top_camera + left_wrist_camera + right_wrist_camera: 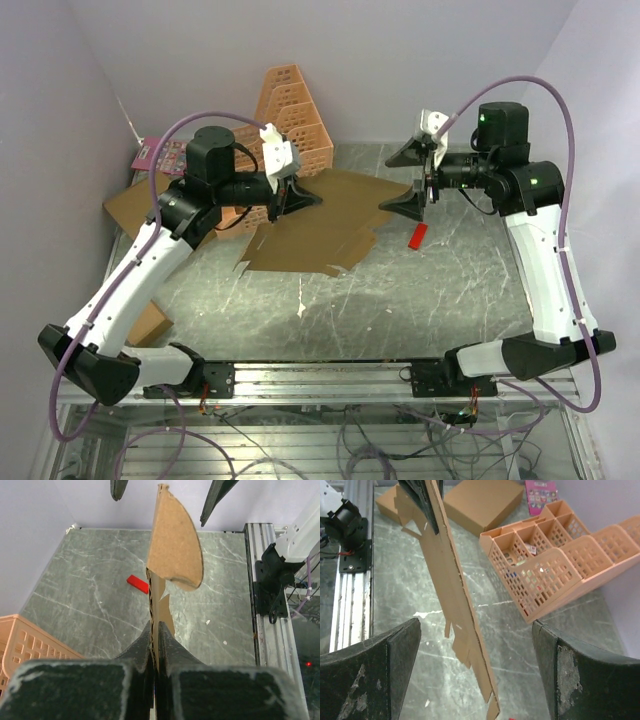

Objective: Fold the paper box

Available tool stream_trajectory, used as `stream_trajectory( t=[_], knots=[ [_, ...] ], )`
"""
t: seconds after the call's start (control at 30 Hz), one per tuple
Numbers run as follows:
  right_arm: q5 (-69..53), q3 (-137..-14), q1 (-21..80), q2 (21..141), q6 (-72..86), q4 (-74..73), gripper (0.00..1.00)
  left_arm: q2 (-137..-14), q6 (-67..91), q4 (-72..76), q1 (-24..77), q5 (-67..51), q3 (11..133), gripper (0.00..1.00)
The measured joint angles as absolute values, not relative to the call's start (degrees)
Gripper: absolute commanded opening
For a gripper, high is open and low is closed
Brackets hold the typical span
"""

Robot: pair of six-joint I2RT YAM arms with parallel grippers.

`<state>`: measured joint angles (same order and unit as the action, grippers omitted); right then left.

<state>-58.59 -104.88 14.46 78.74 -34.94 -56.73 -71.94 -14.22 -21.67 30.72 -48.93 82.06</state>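
Paper box [172, 550] edge inside left gripper [155, 630]

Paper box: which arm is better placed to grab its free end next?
Right, likely. The right gripper is open with the paper box between its jaws; the left gripper is shut on the opposite end, holding it up.

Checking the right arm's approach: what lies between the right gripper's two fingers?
The paper box, standing edge-on, passes between the fingers of the open right gripper, touching neither. The right wrist view shows it.
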Motion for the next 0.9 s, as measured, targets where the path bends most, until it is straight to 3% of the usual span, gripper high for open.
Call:
stream_trajectory(
  t=[0.23, 0.47, 0.6, 0.73, 0.87, 0.9],
  knots=[
    [-55.53, -103.88, 16.91, 78.67, -40.40, -62.57, 0.58, -72.47, -17.41, -24.10, 30.85, -49.21, 82.13, 0.07],
    [-54.43, -98.85, 16.99, 77.30, -43.48, -64.75, 0.45, -72.44, -17.34, -23.31, 30.85, -50.92, 82.08, 0.07],
    [-54.54, -98.78, 16.99, 77.23, -44.31, -65.01, 0.19, -72.31, -16.60, -21.89, 30.85, -52.27, 81.34, 0.07],
    [-54.61, -98.78, 16.97, 77.17, -44.34, -64.99, 0.00, -72.23, -16.01, -20.95, 30.85, -53.49, 80.40, 0.07],
    [-54.85, -98.78, 16.99, 76.66, -44.18, -65.14, 0.00, -72.23, -15.97, -19.90, 30.57, -53.82, 80.16, 0.07],
    [-54.85, -98.78, 16.99, 76.51, -44.16, -65.12, 0.07, -72.20, -15.90, -19.73, 30.55, -53.89, 80.16, 0.07]
  ],
)
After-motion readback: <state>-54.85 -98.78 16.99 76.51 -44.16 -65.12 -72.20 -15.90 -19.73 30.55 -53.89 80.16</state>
